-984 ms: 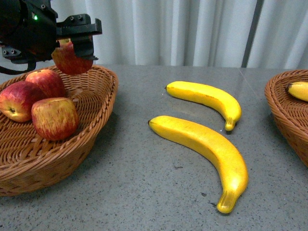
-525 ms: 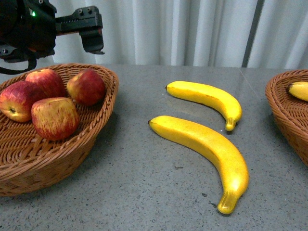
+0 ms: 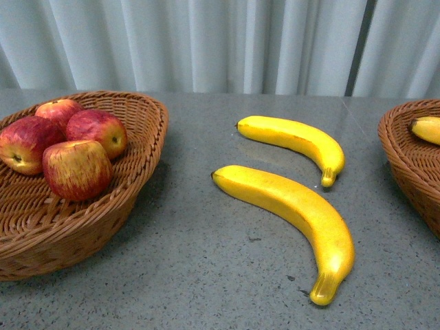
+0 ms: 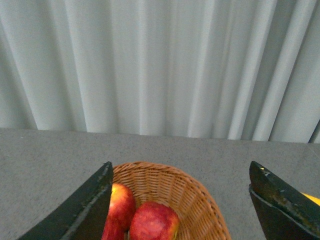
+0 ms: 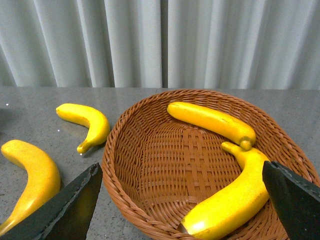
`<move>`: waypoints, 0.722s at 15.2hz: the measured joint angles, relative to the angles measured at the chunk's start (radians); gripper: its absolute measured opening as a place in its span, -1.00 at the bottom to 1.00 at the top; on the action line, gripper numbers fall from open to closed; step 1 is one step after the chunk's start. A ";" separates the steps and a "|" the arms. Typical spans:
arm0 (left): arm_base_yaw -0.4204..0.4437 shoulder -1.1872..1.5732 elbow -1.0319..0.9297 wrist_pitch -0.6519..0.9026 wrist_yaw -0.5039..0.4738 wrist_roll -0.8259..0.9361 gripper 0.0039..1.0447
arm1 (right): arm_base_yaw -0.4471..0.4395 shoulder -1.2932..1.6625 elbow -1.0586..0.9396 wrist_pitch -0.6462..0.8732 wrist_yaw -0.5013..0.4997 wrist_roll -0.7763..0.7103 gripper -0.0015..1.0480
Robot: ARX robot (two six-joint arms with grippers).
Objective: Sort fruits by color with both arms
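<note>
On the grey tabletop (image 3: 206,275), between the two baskets, two loose fruits lay unsorted: the nearer banana (image 3: 292,213) and the farther banana (image 3: 292,137), side by side but apart. Four red apples (image 3: 77,168) sat clustered in the left wicker basket (image 3: 103,227), and no apple was visible on the table, so the apple half of the sort was judged complete. The right wicker basket (image 3: 405,158) held two stored bananas (image 5: 210,120) with their ends close together, as the right wrist view showed. The step in hand was therefore judged to be the change-over to banana pickup. The next move called for the right arm to leave its basket, travel to one of the loose bananas, and descend with the jaws set across the fruit's narrow width near its middle. A grip near either end would probably let the long, glossy, curved body pivot. Neither arm appeared in the front view. The left gripper (image 4: 180,170) hung above the left wicker basket with its jaws spread wide, holding nothing and touching nothing, with three apples visible below it. The right gripper (image 5: 181,169) hovered over the right wicker basket, likewise spread wide and empty, clear of the stored bananas and of the rim.
</note>
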 joint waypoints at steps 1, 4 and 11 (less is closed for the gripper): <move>0.074 -0.213 -0.277 0.059 0.050 0.001 -0.20 | 0.000 0.000 0.000 0.000 0.000 0.000 0.87; 0.166 -0.425 -0.507 0.052 0.151 0.003 -0.98 | 0.000 0.000 0.000 0.000 0.000 0.000 0.87; 0.255 -0.517 -0.552 0.016 0.224 0.004 -0.98 | 0.000 0.000 0.000 0.000 0.000 0.000 0.87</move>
